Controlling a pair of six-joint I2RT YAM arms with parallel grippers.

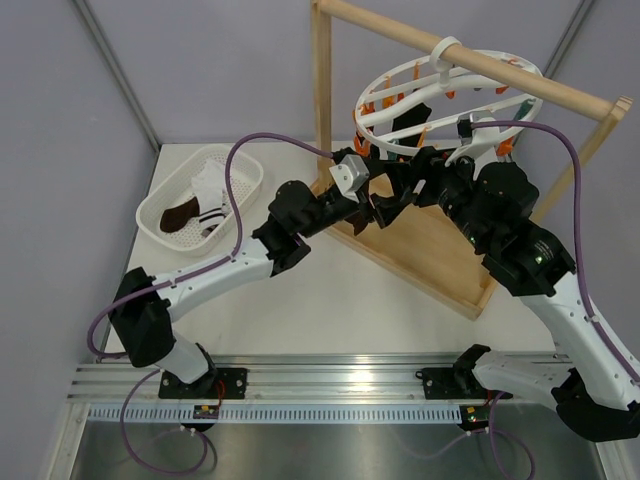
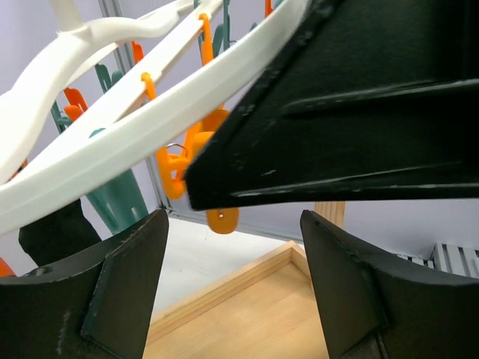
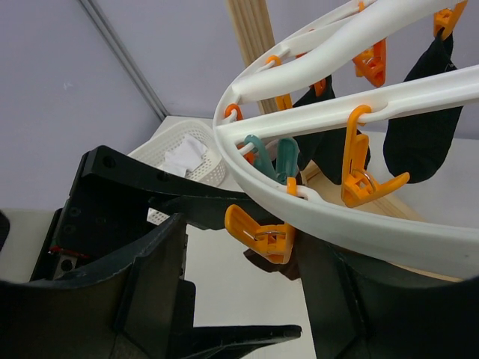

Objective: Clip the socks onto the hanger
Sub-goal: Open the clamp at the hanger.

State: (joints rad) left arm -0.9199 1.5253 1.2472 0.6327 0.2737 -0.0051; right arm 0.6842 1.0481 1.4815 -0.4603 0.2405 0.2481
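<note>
Frame: pale wooden frame stand (image 1: 321,90) with square posts and a round rod, on the right half of the white table (image 1: 330,300).
Hanger: round white plastic hanger (image 3: 359,221), smooth and glossy, hooked over the rod.
Basket: white mesh plastic basket (image 1: 148,222) at the far left corner, holding soft striped and brown socks (image 1: 203,190).
Clipped socks: limp black socks (image 3: 419,142) hang from the far clips.
Right gripper (image 3: 245,235): fingers apart, flanking an orange plastic clip (image 3: 258,233).
Left gripper (image 2: 233,224): fingers apart, empty, close under the right gripper.
Risk: the arms could knock together, and the slick, dangling clip may swing away.
</note>
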